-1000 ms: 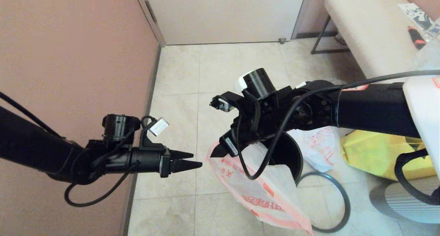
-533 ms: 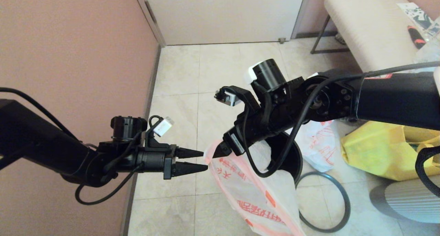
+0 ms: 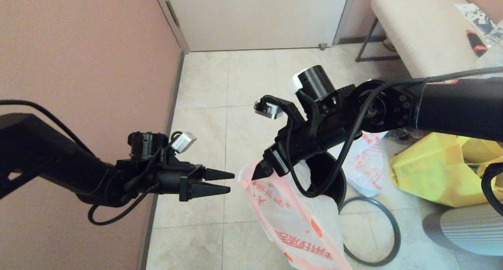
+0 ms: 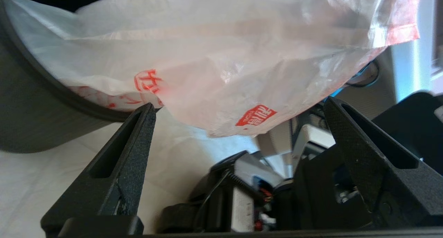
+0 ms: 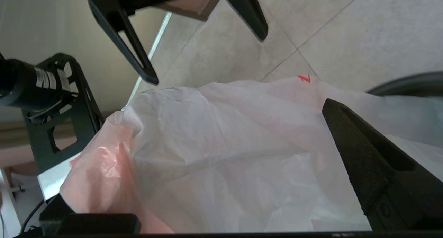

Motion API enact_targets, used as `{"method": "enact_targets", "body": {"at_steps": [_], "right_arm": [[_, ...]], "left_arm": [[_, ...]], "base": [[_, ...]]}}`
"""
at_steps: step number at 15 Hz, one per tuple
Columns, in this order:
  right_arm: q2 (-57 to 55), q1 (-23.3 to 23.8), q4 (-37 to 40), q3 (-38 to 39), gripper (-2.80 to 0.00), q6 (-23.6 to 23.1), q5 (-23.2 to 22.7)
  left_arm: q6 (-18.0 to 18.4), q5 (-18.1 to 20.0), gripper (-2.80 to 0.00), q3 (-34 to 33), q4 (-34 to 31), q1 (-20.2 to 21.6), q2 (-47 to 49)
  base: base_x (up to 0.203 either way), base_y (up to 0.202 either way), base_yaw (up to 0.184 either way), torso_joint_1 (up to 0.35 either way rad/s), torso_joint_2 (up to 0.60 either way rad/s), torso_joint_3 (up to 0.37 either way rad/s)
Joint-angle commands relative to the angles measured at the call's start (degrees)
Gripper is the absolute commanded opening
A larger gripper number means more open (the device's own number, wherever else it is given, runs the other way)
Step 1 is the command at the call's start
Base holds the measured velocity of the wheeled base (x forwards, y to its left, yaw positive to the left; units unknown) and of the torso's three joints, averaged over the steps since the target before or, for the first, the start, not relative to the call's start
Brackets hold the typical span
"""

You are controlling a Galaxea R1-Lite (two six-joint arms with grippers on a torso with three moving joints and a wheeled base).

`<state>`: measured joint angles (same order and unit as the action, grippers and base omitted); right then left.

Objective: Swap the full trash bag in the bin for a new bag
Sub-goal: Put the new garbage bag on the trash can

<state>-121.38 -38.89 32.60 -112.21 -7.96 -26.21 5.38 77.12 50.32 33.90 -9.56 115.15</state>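
The new bag [image 3: 302, 223], white with orange-red print, hangs over the front of the black bin [image 3: 334, 179], clear of the floor. My right gripper [image 3: 261, 171] is at the bag's upper left corner. Its jaws stand wide open, and the film [image 5: 207, 151] lies between them and over one finger. My left gripper [image 3: 226, 182] hovers open just left of the bag without touching it; the bag's lower edge [image 4: 242, 75] shows beyond its fingertips [image 4: 147, 109]. The full trash bag [image 3: 365, 164] lies on the floor right of the bin. The grey hoop [image 3: 387, 230] lies beside the bin.
A yellow tote [image 3: 432, 175] sits right of the bin. A padded bench [image 3: 420, 34] stands at the back right and the pink wall [image 3: 78, 65] is close on the left. Bare tiles [image 3: 251, 81] stretch toward the door.
The right gripper has moved up and a little right, drawing the bag's corner with it. The left gripper has opened wider and ended slightly back from the bag.
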Motion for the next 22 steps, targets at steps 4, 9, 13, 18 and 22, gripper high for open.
{"method": "enact_targets", "body": {"at_steps": [4,9,13,18,22], "right_arm": [[0.8,2.33,0.33,-0.02,0.0,-0.04,-1.27],[0.88,2.77,0.19,-0.02,0.0,-0.04,-2.27],[0.99,3.12,0.48,-0.2,0.0,-0.39,-2.09],[0.95,2.77,-0.16,-0.4,0.0,-0.39,-2.36],[1.06,3.12,-0.15,-0.41,0.0,-0.31,-3.01]], "left_arm": [[-2.01,0.28,0.0,6.55,0.7,-1.93,7.32],[4.25,-3.87,0.0,10.78,6.35,-3.52,16.74],[5.12,-7.91,0.0,12.26,11.18,-5.45,18.56],[3.98,2.24,0.0,10.48,11.1,-5.18,16.76],[2.0,5.85,0.0,12.26,11.19,-5.3,17.48]], "base": [[0.0,0.0,0.0,0.0,0.0,0.0],[0.0,0.0,0.0,0.0,0.0,0.0],[0.0,0.0,0.0,0.0,0.0,0.0],[0.0,0.0,0.0,0.0,0.0,0.0],[0.0,0.0,0.0,0.0,0.0,0.0]]}}
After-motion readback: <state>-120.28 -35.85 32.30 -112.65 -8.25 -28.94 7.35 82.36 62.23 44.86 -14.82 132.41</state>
